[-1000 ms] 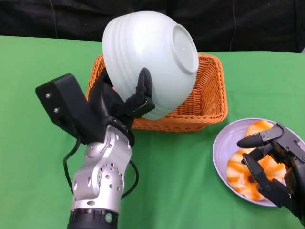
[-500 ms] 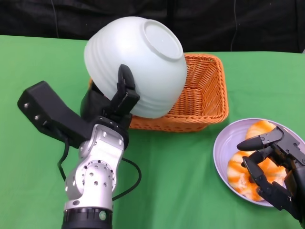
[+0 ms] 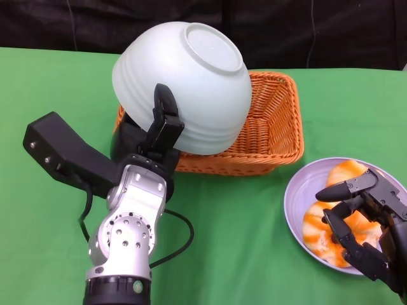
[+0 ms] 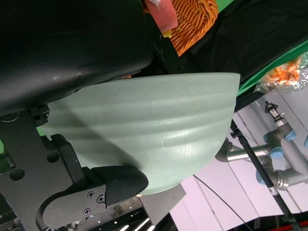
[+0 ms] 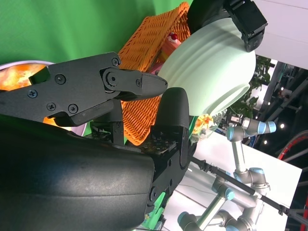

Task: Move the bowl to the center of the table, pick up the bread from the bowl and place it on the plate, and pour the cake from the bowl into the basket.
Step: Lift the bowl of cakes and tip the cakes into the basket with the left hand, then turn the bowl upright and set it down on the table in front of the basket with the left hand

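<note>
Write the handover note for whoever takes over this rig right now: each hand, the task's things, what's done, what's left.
Left hand grips the bowl, tipped upside down over the basket.
Right hand is open, hovering over the bread on the plate.
Done: bread on plate; something pink, likely the cake, lies in the basket.
Left: confirm the bowl is empty, then set it down.

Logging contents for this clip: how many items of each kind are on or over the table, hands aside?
Bowl: 1
Basket: 1
Plate: 1
Bread: 2
Cake: 1
Total: 6
</note>
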`<action>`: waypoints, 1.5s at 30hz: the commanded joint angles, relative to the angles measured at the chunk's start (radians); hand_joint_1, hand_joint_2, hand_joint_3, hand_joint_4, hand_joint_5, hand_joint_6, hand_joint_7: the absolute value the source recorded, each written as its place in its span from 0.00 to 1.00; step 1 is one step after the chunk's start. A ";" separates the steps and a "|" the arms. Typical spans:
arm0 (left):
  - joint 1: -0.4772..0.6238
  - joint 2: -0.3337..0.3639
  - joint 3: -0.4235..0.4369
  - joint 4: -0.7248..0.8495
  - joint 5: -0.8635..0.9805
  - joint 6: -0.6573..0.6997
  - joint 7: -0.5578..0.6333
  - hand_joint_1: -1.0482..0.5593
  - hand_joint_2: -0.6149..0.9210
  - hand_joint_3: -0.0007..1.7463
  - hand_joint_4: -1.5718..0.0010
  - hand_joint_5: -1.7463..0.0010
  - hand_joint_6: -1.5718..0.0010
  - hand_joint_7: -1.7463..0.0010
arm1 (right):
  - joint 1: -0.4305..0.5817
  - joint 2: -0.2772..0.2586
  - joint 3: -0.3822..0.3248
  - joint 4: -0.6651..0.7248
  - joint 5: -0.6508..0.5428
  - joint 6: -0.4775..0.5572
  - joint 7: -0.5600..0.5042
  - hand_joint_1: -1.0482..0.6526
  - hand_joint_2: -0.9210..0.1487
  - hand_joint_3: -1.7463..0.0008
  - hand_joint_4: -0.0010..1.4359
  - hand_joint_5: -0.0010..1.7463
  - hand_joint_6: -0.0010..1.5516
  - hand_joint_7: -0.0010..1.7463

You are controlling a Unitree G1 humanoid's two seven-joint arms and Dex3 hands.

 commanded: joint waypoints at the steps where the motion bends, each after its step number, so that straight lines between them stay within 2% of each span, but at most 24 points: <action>1: -0.048 -0.059 -0.021 -0.044 0.037 -0.034 -0.045 0.50 0.64 0.91 0.30 0.00 0.46 0.00 | 0.004 -0.007 -0.002 -0.015 0.010 0.008 -0.001 0.49 0.04 0.72 0.28 0.89 0.25 0.74; 4: -0.043 -0.057 -0.027 -0.048 0.052 -0.038 -0.057 0.51 0.61 0.94 0.29 0.00 0.44 0.00 | 0.004 -0.006 -0.001 -0.015 0.009 0.009 -0.001 0.49 0.04 0.72 0.28 0.88 0.25 0.74; 9: -0.006 -0.023 -0.083 -0.105 0.145 -0.068 -0.147 0.51 0.59 0.98 0.31 0.00 0.43 0.00 | -0.002 -0.011 -0.004 -0.009 0.012 0.008 0.002 0.50 0.04 0.72 0.28 0.89 0.24 0.74; 15: 0.017 -0.022 -0.103 -0.162 0.192 -0.066 -0.192 0.50 0.59 0.99 0.32 0.00 0.43 0.00 | -0.002 -0.015 -0.007 -0.008 0.005 0.007 0.002 0.51 0.05 0.71 0.27 0.88 0.24 0.74; 25: 0.074 0.024 -0.170 -0.254 0.343 -0.093 -0.296 0.51 0.58 0.97 0.30 0.00 0.42 0.00 | -0.003 -0.016 -0.007 -0.007 0.004 0.010 0.001 0.53 0.05 0.70 0.27 0.88 0.24 0.73; 28: 0.113 0.078 -0.226 -0.297 0.470 -0.122 -0.317 0.50 0.57 0.98 0.30 0.00 0.43 0.00 | -0.008 -0.017 -0.008 -0.003 0.006 0.010 0.002 0.53 0.05 0.70 0.27 0.88 0.24 0.73; 34: 0.158 0.140 -0.280 -0.317 0.643 -0.179 -0.339 0.52 0.54 0.97 0.30 0.00 0.43 0.00 | -0.013 -0.017 -0.009 0.005 0.013 0.009 0.004 0.54 0.05 0.70 0.27 0.89 0.24 0.73; 45: 0.230 0.275 -0.336 -0.296 0.947 -0.395 -0.354 0.55 0.54 0.99 0.33 0.00 0.43 0.00 | -0.015 -0.018 -0.011 0.008 0.010 0.012 0.002 0.54 0.06 0.68 0.26 0.89 0.23 0.74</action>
